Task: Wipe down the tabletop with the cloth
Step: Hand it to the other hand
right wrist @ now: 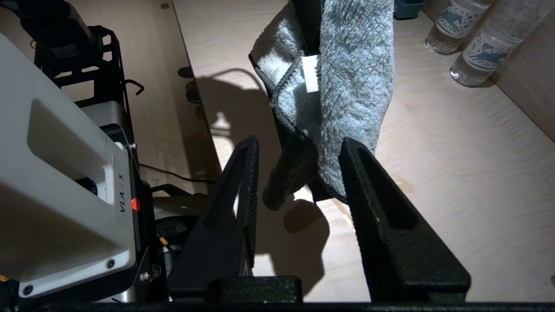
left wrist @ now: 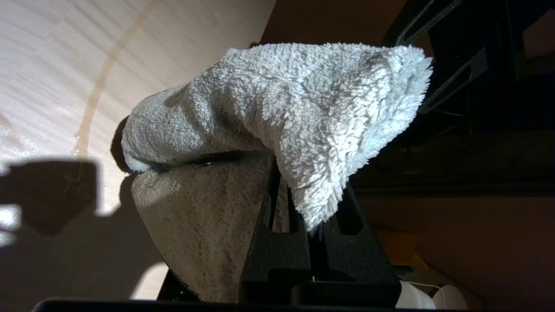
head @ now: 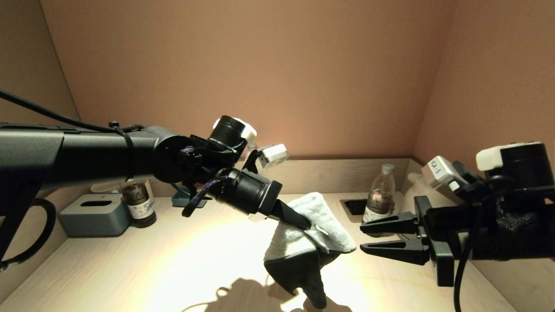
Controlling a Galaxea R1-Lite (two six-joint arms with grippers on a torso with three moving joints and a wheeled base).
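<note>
My left gripper (head: 305,224) is shut on a fluffy pale cloth (head: 312,234) and holds it up over the middle of the light wooden tabletop (head: 173,260); the cloth hangs down clear of the wood. In the left wrist view the cloth (left wrist: 277,108) drapes over the shut fingers (left wrist: 282,242). My right gripper (head: 364,237) is open and empty, just right of the cloth and pointing at it. In the right wrist view the cloth (right wrist: 347,78) hangs just beyond the tips of the open fingers (right wrist: 243,182), with a white label on it.
A grey box (head: 93,214) and a dark bottle (head: 138,203) stand at the back left. A water bottle (head: 379,195) stands at the back right beside a dark recess (head: 355,207). Walls close in the back and both sides.
</note>
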